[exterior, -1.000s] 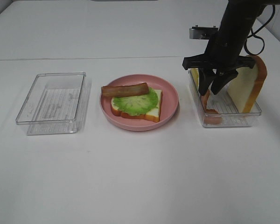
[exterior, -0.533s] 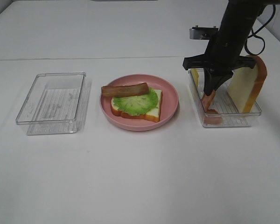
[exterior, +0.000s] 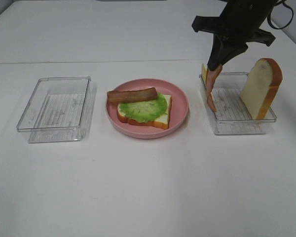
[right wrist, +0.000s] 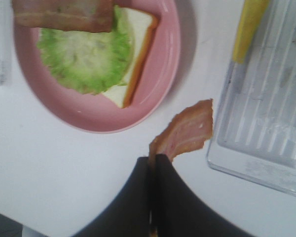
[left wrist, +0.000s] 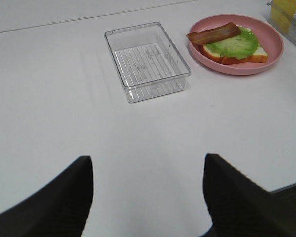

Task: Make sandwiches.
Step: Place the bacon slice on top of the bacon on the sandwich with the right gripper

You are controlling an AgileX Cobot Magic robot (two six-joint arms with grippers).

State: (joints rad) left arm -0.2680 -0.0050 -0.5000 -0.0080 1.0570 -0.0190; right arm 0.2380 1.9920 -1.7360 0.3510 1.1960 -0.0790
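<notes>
Dangling from the pinched-shut right claw (exterior: 218, 61), a floppy bacon strip (exterior: 211, 86) hangs by the ribbed clear tray (exterior: 237, 129) holding leaning bread (exterior: 261, 89) and cheese (exterior: 204, 72); the left claw (left wrist: 148, 163) gapes empty.

All-black robot hardware.
Tapered right gripper (exterior: 219, 58), crossbar above, looped black cable (exterior: 281, 17); left gripper (left wrist: 148, 160) fingers (left wrist: 54, 197) rounded, matte.

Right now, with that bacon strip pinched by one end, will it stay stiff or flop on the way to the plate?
Probably floppy: the bacon strip hangs limp from the shut right gripper. Likely to swing, since its lower end dangles free. Seemingly light: a pinch on one end carries it.
</notes>
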